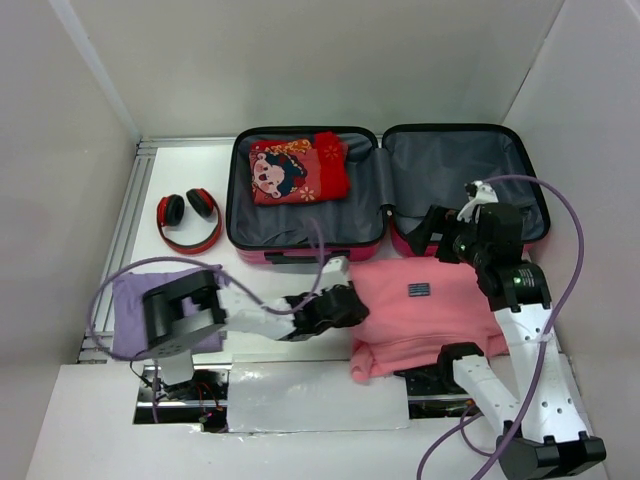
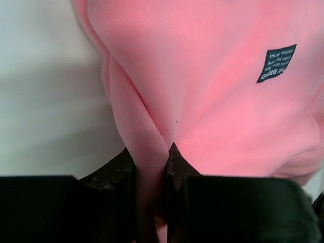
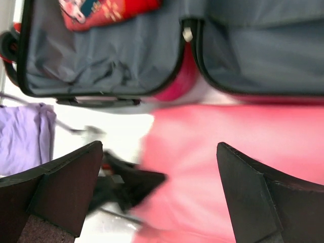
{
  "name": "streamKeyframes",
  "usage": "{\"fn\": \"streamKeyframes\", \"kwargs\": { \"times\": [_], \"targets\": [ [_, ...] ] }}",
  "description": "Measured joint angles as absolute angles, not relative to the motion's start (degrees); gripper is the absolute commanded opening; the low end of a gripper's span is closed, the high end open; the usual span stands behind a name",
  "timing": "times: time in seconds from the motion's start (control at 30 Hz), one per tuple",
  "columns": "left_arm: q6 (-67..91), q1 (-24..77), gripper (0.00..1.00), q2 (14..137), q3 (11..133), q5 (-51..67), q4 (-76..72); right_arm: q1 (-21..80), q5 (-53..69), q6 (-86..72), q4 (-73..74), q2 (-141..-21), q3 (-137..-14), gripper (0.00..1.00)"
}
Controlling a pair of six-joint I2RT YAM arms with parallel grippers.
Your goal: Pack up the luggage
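Observation:
The luggage (image 1: 450,165) lies open at the back of the table, grey lining up, with a folded red cartoon-print cloth (image 1: 297,168) in its left half. In front of it lies a pink sweatshirt (image 1: 430,315) with a small dark label. My left gripper (image 1: 350,305) is at the sweatshirt's left edge. In the left wrist view it (image 2: 151,162) is shut on a raised fold of the pink fabric (image 2: 202,76). My right gripper (image 1: 436,232) hovers open over the luggage's front rim. In its wrist view its jaws (image 3: 159,152) stand wide above the sweatshirt (image 3: 212,147), holding nothing.
Red headphones (image 1: 188,220) lie left of the luggage. A folded lilac cloth (image 1: 135,305) lies at the near left, partly under the left arm's base. White walls enclose the table on the left, back and right. Purple cables loop from both arms.

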State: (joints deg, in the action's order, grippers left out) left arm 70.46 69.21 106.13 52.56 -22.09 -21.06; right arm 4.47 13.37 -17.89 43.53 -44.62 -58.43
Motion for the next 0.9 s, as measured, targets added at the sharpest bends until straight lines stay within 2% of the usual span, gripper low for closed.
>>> {"fn": "streamKeyframes", "kwargs": {
  "times": [0.37,0.57,0.7,0.9],
  "targets": [
    [67.22,62.57,0.0,66.94,25.65,-22.92,-0.45,3.97,17.58,-21.98,43.11,-41.76,-45.21,1.0],
    [67.66,57.54,0.0,51.79,18.96,-22.31,10.02,4.27,19.22,-23.64,41.78,-43.07,-38.7,1.0],
    [65.82,52.56,0.01,43.88,15.99,-19.42,13.28,6.04,19.64,-25.56,37.54,-46.41,-36.27,1.0],
    [60.64,45.39,0.12,43.51,15.38,-12.8,14.22,12.97,19.11,-28.58,31.33,-50.68,-29.26,1.0]
  ]
}}
